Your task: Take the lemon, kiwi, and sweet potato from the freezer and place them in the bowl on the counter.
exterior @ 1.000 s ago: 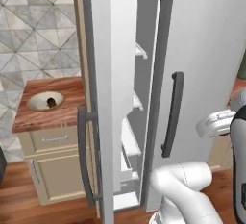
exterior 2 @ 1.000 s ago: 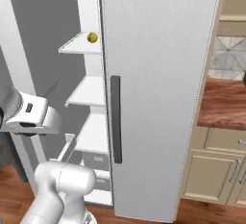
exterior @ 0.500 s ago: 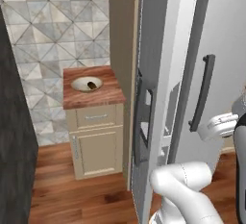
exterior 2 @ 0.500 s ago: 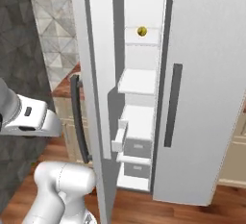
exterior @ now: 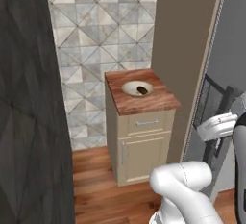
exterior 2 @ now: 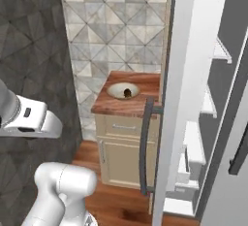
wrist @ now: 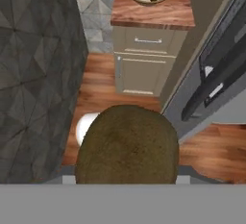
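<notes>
A large brown, rough-skinned rounded object [wrist: 127,143], apparently the kiwi, is seen at the bottom of the hand view, right where the gripper's tips rise. The tips themselves show at either side of it, so the gripper is taken to be closed around the fruit. Its outline appears as a broad dome, slightly wider than tall; which way its long axis points cannot be told.

The bowl [exterior: 129,89] is set near the middle of the desk [exterior: 158,103], and a small dark brown lump [exterior: 142,91] is seen lying inside it, right of centre in the left base view. The same bowl [exterior 2: 116,91] and lump are shown in the right base view and the hand view.

The desk is a reddish-brown wood-grain top carried by a beige cabinet [exterior: 144,146] with a drawer and a door. A wall of grey triangular tiles [exterior: 96,35] is seen behind it, a dark panel [exterior: 29,98] to the left, and a wooden floor [exterior: 96,189] below. The freezer [exterior 2: 179,99] stands just right of the desk, with its door open and white shelves [exterior 2: 208,104] exposed.
</notes>
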